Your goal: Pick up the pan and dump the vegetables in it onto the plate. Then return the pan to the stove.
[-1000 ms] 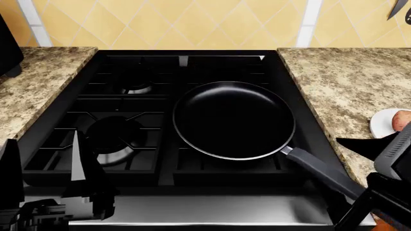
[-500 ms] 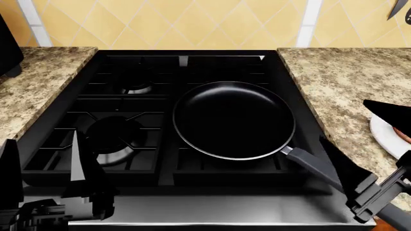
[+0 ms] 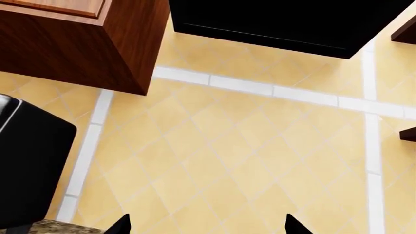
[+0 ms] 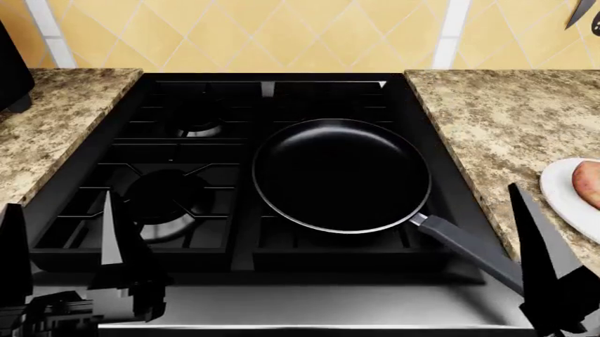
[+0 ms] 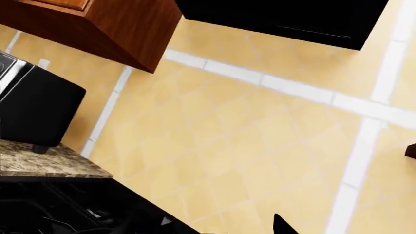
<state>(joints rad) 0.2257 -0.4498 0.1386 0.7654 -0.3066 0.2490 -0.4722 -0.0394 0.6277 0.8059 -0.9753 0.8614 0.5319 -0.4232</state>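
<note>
The black pan (image 4: 342,175) rests empty on the stove (image 4: 187,182), over the front right burner, its grey handle (image 4: 468,251) pointing toward the near right corner. At the right edge, the white plate (image 4: 560,191) lies on the counter with the potato (image 4: 589,184) on it. One dark finger (image 4: 542,267) of my right gripper (image 5: 201,228) stands upright just right of the handle's end, apart from it, with nothing between the jaws. My left gripper (image 4: 58,205) hovers open and empty over the stove's near left corner, fingertips (image 3: 293,225) wide apart.
Speckled granite counter (image 4: 487,119) flanks the stove on both sides. A black toaster oven (image 4: 11,70) sits at the far left on the counter. Yellow tiled wall runs behind, with a wooden cabinet (image 3: 85,39) above. A dark utensil (image 4: 583,12) hangs at the top right.
My right gripper let go of the pan handle, opened and swung its fingers upright, uncovering the plate and potato. The pan and the left arm stayed put.
</note>
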